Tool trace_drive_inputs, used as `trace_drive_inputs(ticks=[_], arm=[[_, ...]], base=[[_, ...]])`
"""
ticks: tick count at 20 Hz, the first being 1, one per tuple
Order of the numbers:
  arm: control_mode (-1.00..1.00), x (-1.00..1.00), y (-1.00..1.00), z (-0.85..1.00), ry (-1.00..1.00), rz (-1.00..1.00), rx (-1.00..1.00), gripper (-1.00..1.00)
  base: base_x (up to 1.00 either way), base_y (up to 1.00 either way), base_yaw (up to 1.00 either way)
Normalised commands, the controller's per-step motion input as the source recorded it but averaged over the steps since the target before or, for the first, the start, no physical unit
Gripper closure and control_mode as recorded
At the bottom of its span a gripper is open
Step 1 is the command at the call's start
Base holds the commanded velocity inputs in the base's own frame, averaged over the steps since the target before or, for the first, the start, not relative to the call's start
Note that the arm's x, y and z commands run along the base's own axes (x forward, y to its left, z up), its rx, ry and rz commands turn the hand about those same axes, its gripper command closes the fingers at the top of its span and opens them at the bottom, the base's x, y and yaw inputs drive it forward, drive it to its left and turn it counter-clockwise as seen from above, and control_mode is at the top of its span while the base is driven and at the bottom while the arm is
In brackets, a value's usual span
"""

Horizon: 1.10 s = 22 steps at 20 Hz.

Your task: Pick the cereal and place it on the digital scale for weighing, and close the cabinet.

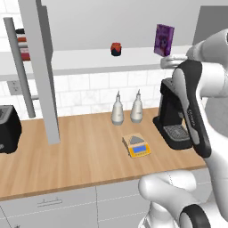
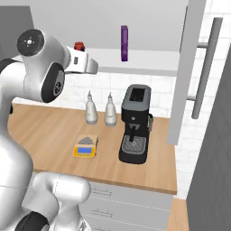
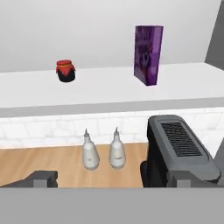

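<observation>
Purple cereal point(image 3: 148, 53) — dark jar point(image 3: 65, 71), red lid — yellow-orange scale point(image 1: 137, 145).

No words, brands or numbers can be read anywhere. The cereal box point(image 3: 148, 53) on the cabinet shelf carries a dark picture with pale marks, too blurred to make out. The blue display strip on the scale point(image 1: 137, 145) shows no digits.

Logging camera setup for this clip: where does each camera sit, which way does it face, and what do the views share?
Left base view: behind the arm's left, looking forward and down at the counter; arm at right.
Right base view: behind its right, same counter; arm at left.
Hand view: on the hand, facing the open cabinet shelf; finger tips at the bottom.
All share the cereal; the base views share the digital scale.
</observation>
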Motion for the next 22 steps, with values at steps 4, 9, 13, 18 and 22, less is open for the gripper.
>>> trace_drive_inputs(ticks=[4, 9, 13, 18, 22], arm=[[-1.0, 0.06, -0.32, 0.51, -0.29, -0.02, 0.0, -1.0], [-1.0, 0.1, -0.27, 0.13, -0.42, 0.0, 0.02, -1.0], [-1.0, 0.27, -0.3, 0.0, -0.22, 0.0, 0.04, -1.0], [-1.0, 0.36, -0.4, -0.01, -0.02, 0.0, 0.01, -1.0], [-1.0, 0.44, -0.42, 0.0, -0.02, 0.0, 0.04, -1.0]], base=[[0.0, 0.0, 0.0], [0.0, 0.0, 0.0], [0.0, 0.0, 0.0], [0.0, 0.0, 0.0], [0.0, 0.0, 0.0]])
